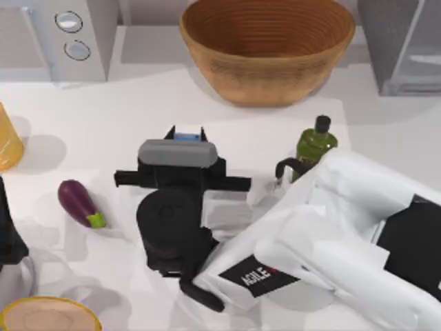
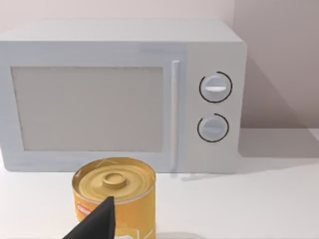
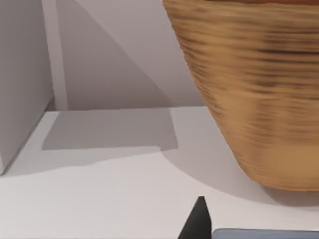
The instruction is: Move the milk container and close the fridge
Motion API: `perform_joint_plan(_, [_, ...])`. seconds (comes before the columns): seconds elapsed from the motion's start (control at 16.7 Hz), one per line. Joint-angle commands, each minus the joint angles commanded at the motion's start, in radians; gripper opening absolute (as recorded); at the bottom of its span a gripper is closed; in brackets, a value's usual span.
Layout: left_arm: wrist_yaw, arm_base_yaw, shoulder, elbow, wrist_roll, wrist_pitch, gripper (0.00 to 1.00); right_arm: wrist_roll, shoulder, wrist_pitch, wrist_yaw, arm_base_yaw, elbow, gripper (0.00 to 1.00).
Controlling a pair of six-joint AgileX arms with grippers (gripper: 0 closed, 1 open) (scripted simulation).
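Top view puts your right gripper mid-table, in front of the wicker bowl, fingers clamped on the milk container. Fridge sits far right. Left gripper: empty, near the yellow can.

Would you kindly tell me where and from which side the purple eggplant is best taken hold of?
Grip the eggplant across its plump purple middle, coming straight down from above. It lies flat on the table, slanted, so it is best to close across its short width; the green stem end looks too narrow.
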Motion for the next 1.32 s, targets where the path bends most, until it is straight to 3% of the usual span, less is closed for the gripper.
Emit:
perform_joint_plan(0.42, [0.000, 0.000, 0.000, 0.000, 0.000, 0.000, 1.00, 0.003, -0.008, -0.003, -0.016, 0.000, -0.005, 0.00])
perform_joint_plan(0.6, [0.000, 0.000, 0.000, 0.000, 0.000, 0.000, 1.00, -0.001, -0.101, 0.014, -0.080, -0.033, -0.024, 0.00])
perform_joint_plan(0.96, [0.000, 0.000, 0.000, 0.000, 0.000, 0.000, 1.00, -0.001, -0.444, 0.037, -0.356, -0.210, -0.175, 0.00])
perform_joint_plan(1.32, [0.000, 0.000, 0.000, 0.000, 0.000, 0.000, 1.00, 0.010, -0.737, 0.015, -0.689, -0.516, -0.473, 0.00])
